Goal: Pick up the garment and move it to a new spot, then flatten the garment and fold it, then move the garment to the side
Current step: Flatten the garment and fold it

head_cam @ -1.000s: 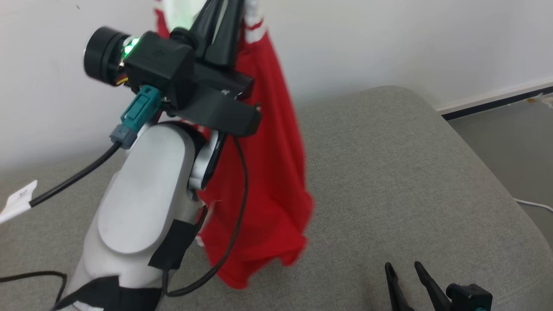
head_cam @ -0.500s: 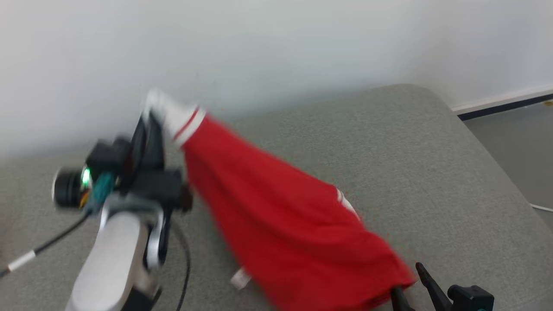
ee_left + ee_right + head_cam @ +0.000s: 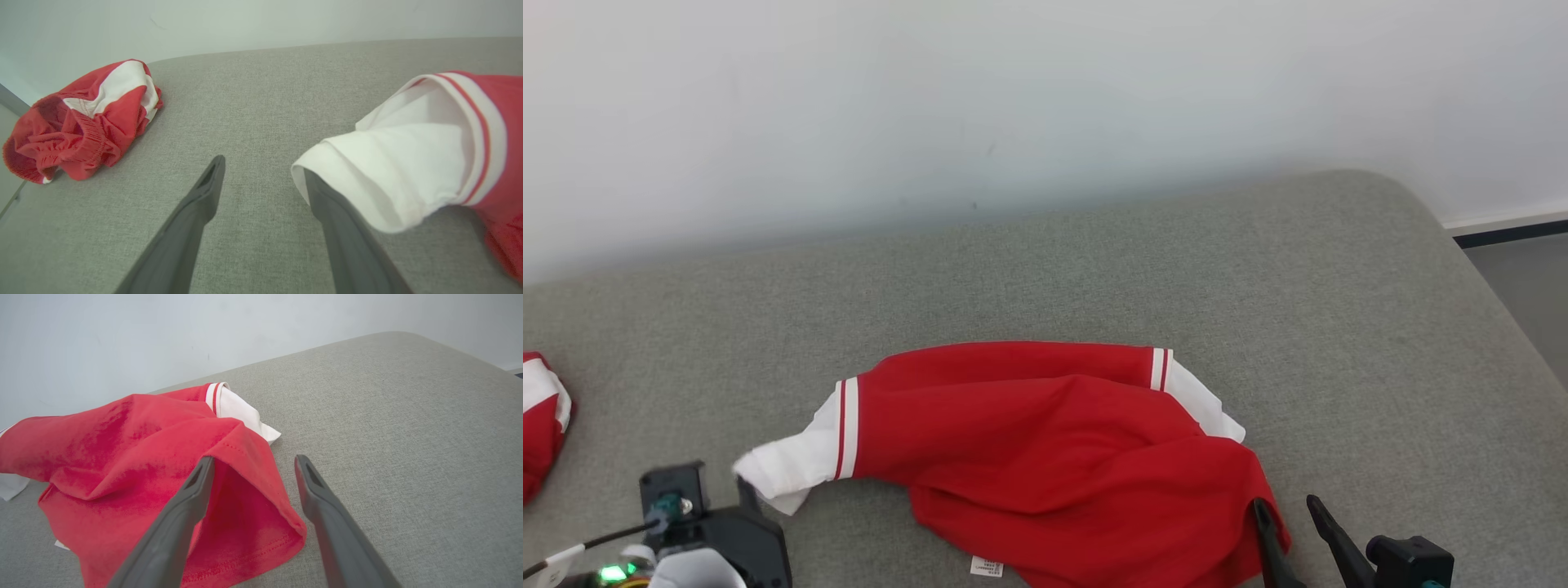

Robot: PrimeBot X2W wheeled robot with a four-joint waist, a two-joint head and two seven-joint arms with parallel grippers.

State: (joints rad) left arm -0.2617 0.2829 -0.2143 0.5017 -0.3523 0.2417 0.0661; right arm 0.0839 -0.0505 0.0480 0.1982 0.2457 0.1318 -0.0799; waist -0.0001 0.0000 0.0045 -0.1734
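left end effector (image 3: pixel 262 165) stood open, nothing between its fingers; one fingertip touched the white cuff (image 3: pixel 408 163) of the garment (image 3: pixel 1054 457). right end effector (image 3: pixel 254 458) stood open, one finger against the red hem (image 3: pixel 261 547). garment lay crumpled on the grey cushion (image 3: pixel 1258 286); second red-and-white bundle (image 3: pixel 81 122) well apart on its left.

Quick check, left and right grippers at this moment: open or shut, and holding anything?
Left gripper: jaws open, holding nothing; the white sleeve of the garment lies beside one finger.
Right gripper: jaws open, holding nothing; the garment's hem lies close by.
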